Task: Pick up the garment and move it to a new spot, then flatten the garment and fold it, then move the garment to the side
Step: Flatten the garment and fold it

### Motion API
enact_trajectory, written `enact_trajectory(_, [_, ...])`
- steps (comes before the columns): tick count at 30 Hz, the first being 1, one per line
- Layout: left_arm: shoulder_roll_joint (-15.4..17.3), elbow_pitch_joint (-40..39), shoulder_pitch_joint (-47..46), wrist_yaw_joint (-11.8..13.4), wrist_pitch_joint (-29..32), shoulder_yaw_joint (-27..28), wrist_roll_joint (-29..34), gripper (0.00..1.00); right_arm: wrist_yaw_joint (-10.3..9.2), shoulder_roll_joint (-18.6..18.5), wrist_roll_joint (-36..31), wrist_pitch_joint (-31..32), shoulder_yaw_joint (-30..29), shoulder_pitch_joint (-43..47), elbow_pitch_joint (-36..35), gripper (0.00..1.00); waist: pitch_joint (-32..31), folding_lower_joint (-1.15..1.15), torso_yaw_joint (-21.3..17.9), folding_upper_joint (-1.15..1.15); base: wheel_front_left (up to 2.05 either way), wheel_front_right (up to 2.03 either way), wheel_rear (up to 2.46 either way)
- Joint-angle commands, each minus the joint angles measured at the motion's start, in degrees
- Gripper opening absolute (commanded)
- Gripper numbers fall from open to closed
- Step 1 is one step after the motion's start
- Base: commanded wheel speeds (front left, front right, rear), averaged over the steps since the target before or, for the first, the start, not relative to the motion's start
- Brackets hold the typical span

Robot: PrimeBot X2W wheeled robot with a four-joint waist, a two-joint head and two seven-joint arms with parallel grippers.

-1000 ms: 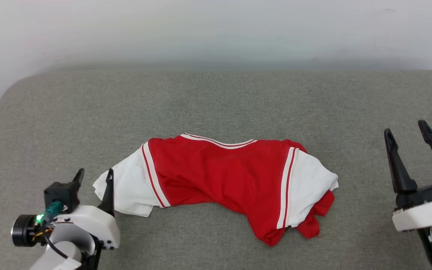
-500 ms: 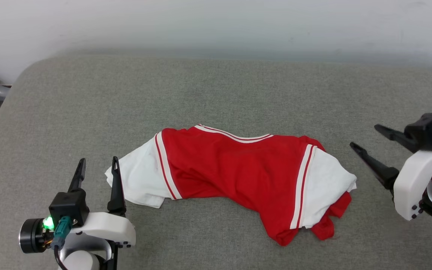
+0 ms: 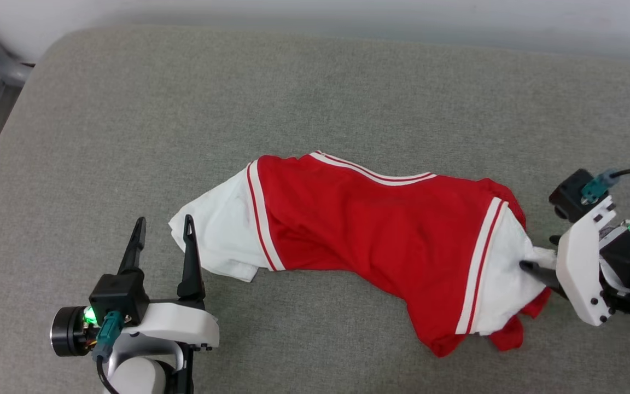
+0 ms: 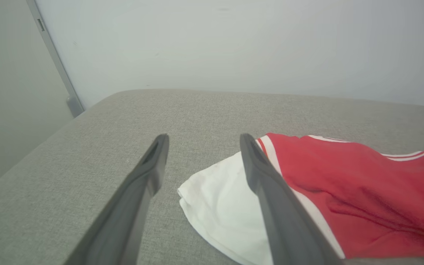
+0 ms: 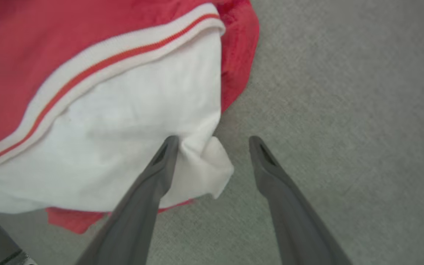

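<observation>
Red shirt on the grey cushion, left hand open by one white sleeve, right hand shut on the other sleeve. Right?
No: the right hand is open, a corner of the shirt's white sleeve between its fingers, as the right wrist view shows. The rest holds.

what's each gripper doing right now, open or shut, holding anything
left gripper: open, empty, by the edge of the jersey sleeve.
right gripper: open, white sleeve corner between its fingers, not clamped.
</observation>
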Motion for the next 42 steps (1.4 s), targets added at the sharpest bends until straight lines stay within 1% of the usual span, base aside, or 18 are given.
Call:
enact_trajectory(1, [-0.70,0.19,-0.81,-0.50,-0.16,0.58,0.75,1.00,-0.06,0.74,-0.12,0.29,1.34,-0.93,1.51,1.00,1.49,-0.01,1.08,0.00,0.00,0.00,0.00])
enact_trajectory(5, [-2.64,0.89,-1.43,-2.19,-0.15,2.02,2.43,1.00,-0.05,2.25,0.28,0.19,7.02,-0.32,6.54,1.00,2.88,-0.01,1.61,0.00,0.00,0.00,0.00])
enact_trajectory(9, [-4.14,1.48,-1.67,-3.71,-0.16,3.52,3.95,1.00,-0.05,3.46,0.89,-3.20,11.13,-0.42,9.22,1.00,3.45,-0.01,1.43,0.00,0.00,0.00,0.00])
enact_trajectory(10, [-4.42,1.59,-1.66,-4.13,-0.16,3.90,4.21,1.00,-0.05,3.50,0.94,-4.62,11.59,-0.92,9.43,0.37,3.48,-0.01,1.24,0.00,0.00,0.00,0.00])
enact_trajectory(11, [-4.62,1.79,-1.60,-4.40,-0.16,4.34,4.56,1.00,-0.05,3.43,1.01,-6.17,11.82,-1.82,9.61,0.00,3.40,-0.01,1.02,0.00,0.00,0.00,0.00])
enact_trajectory(14, [-5.30,2.52,-1.55,-5.28,-0.16,5.40,5.30,1.00,-0.08,2.57,1.11,-11.03,11.38,-5.14,9.95,0.00,2.71,-0.01,0.48,0.00,0.00,0.00,0.00])
enact_trajectory(17, [-5.97,2.95,-1.33,-6.10,-0.16,6.24,5.94,1.00,-0.08,1.38,2.83,-15.75,9.12,-7.50,10.19,0.00,1.60,-0.01,0.08,0.00,0.00,0.00,0.00])
enact_trajectory(21, [-6.48,3.47,-0.34,-7.14,-0.16,7.03,6.81,1.00,-0.07,-0.67,4.80,-19.64,7.16,-7.36,10.28,0.00,0.31,-0.01,-0.27,0.00,0.00,0.00,0.00])
enact_trajectory(28, [-7.54,3.95,1.08,-8.58,-0.16,7.89,7.75,1.00,-0.07,-5.94,8.95,-22.44,2.79,-2.29,12.98,0.00,-0.88,-0.01,-0.78,0.00,0.00,0.00,0.00])
enact_trajectory(31, [-7.78,4.27,1.54,-9.03,-0.16,7.96,7.93,1.00,-0.07,-7.05,10.62,-22.46,1.40,0.94,15.78,0.00,-0.99,-0.01,-1.08,0.00,0.00,0.00,0.00])
enact_trajectory(35, [-8.04,4.76,1.20,-9.69,-0.16,7.89,8.32,1.00,-0.08,-7.20,12.59,-21.80,-0.19,4.95,21.57,0.00,-0.73,-0.01,-1.16,0.00,0.00,0.00,0.00])
enact_trajectory(36, [-8.04,4.76,1.20,-9.69,-0.16,7.89,8.32,1.00,-0.08,-7.20,12.59,-21.80,-0.19,4.95,21.57,0.00,-0.73,-0.01,-1.16,0.00,0.00,0.00,0.00])
enact_trajectory(37, [-8.18,5.04,0.76,-10.03,-0.16,7.77,8.44,1.00,-0.08,-6.58,12.89,-21.38,-0.50,6.63,24.69,0.00,-0.61,-0.01,-1.10,0.00,0.00,0.00,0.00])
enact_trajectory(38, [-8.18,5.04,0.76,-10.03,-0.16,7.77,8.44,1.00,-0.08,-6.58,12.89,-21.38,-0.50,6.63,24.69,0.00,-0.61,-0.01,-1.10,0.00,0.00,0.00,0.00])
enact_trajectory(39, [-8.24,5.47,0.43,-10.36,-0.16,7.78,8.67,1.00,-0.07,-5.34,13.50,-20.97,-0.58,8.25,27.22,0.00,-0.67,-0.01,-1.08,0.00,0.00,0.00,0.00])
enact_trajectory(42, [-8.34,6.15,0.54,-10.58,-0.16,8.03,8.82,1.00,-0.07,-3.66,14.01,-21.97,-0.81,9.54,29.26,0.00,-1.28,-0.01,-1.26,0.00,0.00,0.00,0.00])
